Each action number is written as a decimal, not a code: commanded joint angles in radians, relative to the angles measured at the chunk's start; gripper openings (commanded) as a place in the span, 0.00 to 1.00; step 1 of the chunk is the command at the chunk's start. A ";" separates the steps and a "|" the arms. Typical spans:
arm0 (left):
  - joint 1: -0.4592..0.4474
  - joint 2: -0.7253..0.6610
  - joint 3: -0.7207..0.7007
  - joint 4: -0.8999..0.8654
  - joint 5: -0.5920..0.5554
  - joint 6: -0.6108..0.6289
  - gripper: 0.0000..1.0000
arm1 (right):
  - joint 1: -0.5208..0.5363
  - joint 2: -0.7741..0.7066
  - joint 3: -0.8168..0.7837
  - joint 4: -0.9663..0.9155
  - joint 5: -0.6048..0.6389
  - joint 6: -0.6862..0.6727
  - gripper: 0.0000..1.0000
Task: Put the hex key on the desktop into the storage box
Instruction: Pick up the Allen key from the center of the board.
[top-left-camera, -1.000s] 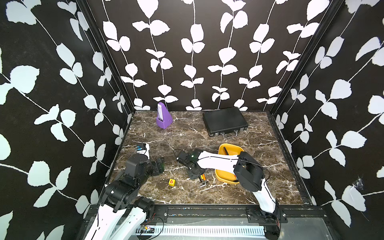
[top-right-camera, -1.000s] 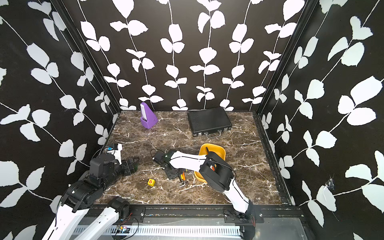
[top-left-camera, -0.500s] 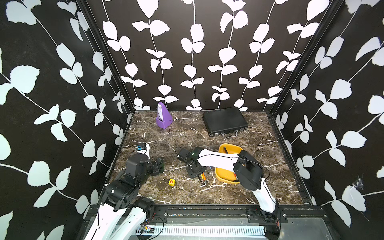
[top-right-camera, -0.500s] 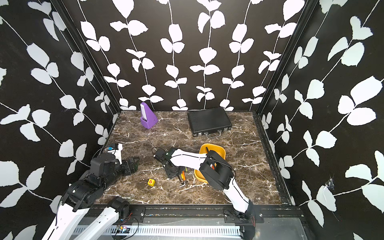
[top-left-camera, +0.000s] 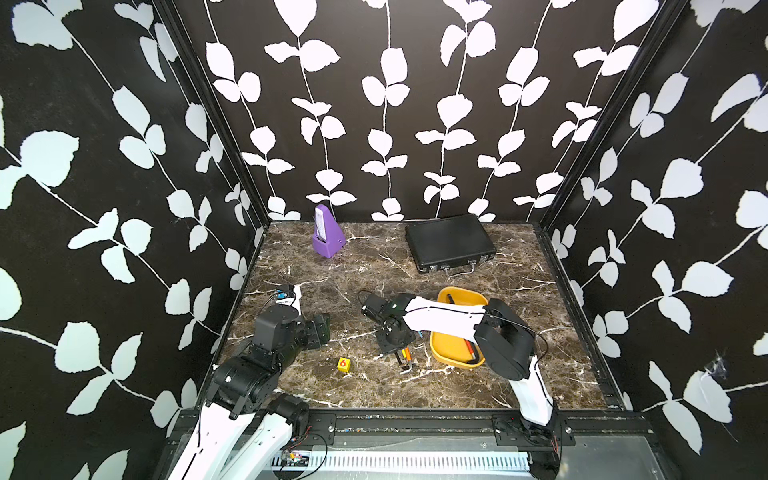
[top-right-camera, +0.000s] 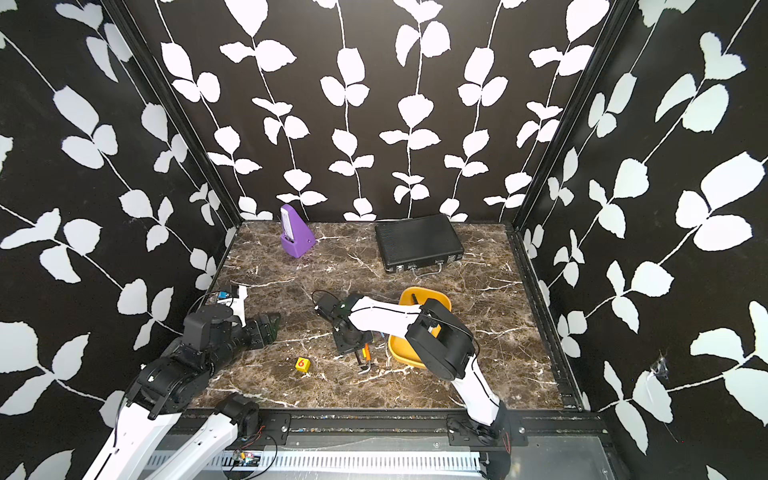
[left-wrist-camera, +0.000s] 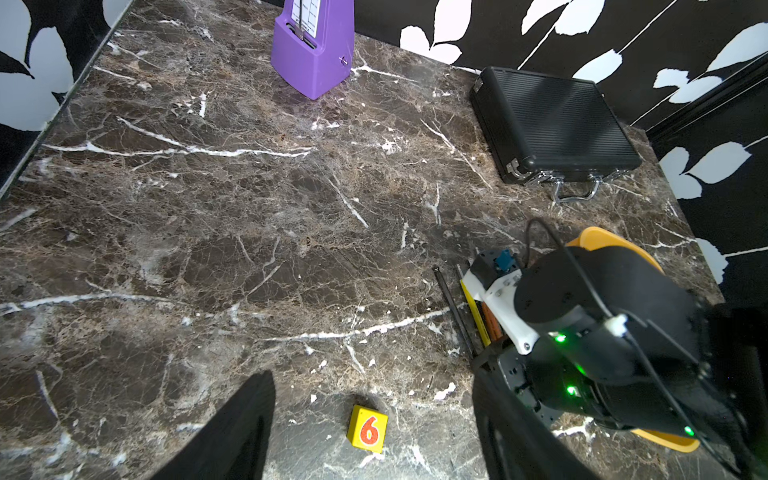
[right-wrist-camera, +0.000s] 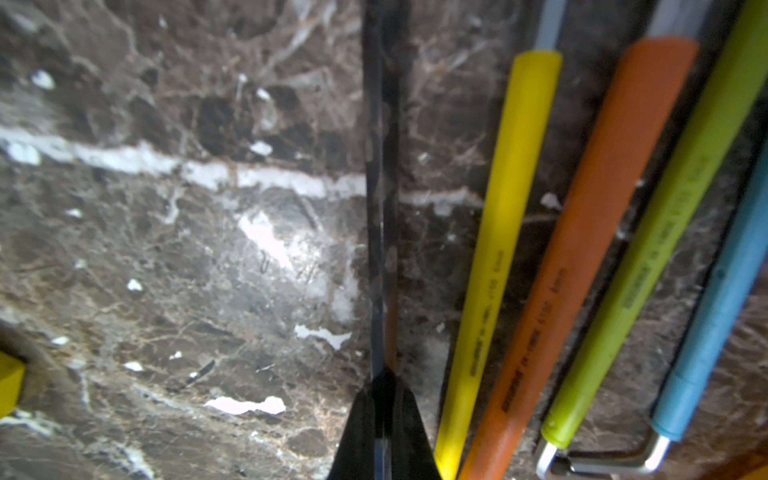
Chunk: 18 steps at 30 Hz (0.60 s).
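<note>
Since a second ago the right gripper (right-wrist-camera: 382, 403) has pinched shut. Its fingertips now clamp one end of the black key (right-wrist-camera: 380, 187), which runs straight out from them, close over the desk (top-left-camera: 374, 257); whether it is lifted cannot be told. Just beside it the yellow key (right-wrist-camera: 498, 249), orange key (right-wrist-camera: 582, 249), green key (right-wrist-camera: 665, 249) and blue key (right-wrist-camera: 723, 291) lie side by side on the desk, between the cube (top-left-camera: 343, 364) and the box (top-left-camera: 451, 349), toward the front edge. The box sits front right, partly under the right arm (top-left-camera: 444, 318). The left gripper (top-left-camera: 322, 331) has stayed near the left edge, jaws apart, holding nothing.
</note>
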<state>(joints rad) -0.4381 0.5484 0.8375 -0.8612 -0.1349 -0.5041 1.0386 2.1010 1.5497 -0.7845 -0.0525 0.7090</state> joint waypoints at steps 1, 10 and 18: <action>-0.004 -0.002 -0.009 0.016 0.005 -0.002 0.76 | -0.017 -0.019 -0.050 0.111 -0.052 0.055 0.00; -0.003 -0.004 -0.012 0.019 0.008 -0.008 0.76 | -0.026 -0.014 -0.014 0.113 -0.090 0.071 0.00; -0.003 -0.007 -0.006 0.011 0.006 -0.008 0.76 | -0.033 -0.018 -0.011 0.199 -0.159 0.129 0.00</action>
<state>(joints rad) -0.4381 0.5484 0.8352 -0.8616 -0.1310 -0.5056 1.0130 2.0861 1.5265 -0.6411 -0.1844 0.8028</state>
